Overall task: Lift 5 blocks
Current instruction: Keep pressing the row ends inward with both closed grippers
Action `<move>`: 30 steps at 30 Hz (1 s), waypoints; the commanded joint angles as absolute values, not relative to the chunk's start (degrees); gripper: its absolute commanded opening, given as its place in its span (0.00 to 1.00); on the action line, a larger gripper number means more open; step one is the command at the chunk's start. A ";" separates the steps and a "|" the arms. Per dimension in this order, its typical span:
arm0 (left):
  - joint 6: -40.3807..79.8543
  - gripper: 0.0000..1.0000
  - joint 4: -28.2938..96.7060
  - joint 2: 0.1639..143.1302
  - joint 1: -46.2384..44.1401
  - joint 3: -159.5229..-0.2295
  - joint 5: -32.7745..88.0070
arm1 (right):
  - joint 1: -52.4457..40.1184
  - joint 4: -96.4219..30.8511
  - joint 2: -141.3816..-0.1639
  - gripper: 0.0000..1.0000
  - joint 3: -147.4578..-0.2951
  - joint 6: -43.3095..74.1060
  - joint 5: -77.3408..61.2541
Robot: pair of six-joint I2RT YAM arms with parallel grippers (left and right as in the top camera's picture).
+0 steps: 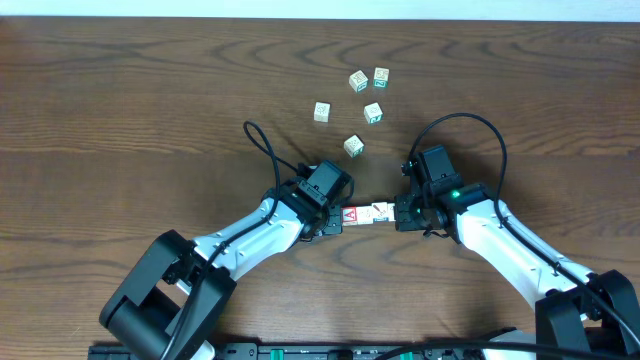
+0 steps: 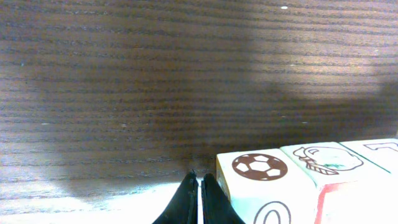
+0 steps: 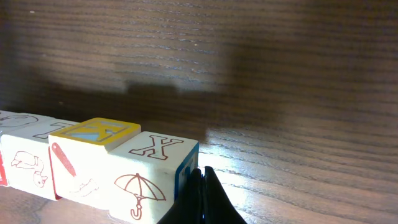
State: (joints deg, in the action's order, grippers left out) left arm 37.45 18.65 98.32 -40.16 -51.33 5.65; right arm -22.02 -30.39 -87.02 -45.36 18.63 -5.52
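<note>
Both clenched, left claw (image 1: pixel 335 221) and right claw (image 1: pixel 398 214) are set against the ends of the block row (image 1: pixel 366 214), mid-frame; equal inward pressure is advised

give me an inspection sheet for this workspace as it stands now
surface: dark wood-grain table, no spills seen
job's things: row of blocks end to end between the two grippers, red A near its left end; count unclear
clutter: five loose blocks scattered beyond the row
grippers: left gripper shut, at the row's left end; right gripper shut, at the X block
cables: black left cable looping out; right cable arching over its arm
surroundings: pale strip along the far edge
</note>
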 commanded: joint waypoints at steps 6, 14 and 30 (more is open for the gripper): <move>35.64 0.07 15.75 95.33 -42.57 -53.17 15.64 | -24.45 -29.21 -85.60 0.01 -47.00 18.81 -21.67; 35.64 0.07 15.73 95.33 -42.57 -53.58 15.66 | -24.45 -31.11 -85.01 0.01 -48.80 18.59 -20.99; 35.64 0.07 15.75 94.28 -42.57 -54.30 15.68 | -24.49 -32.80 -84.84 0.01 -50.70 18.61 -21.02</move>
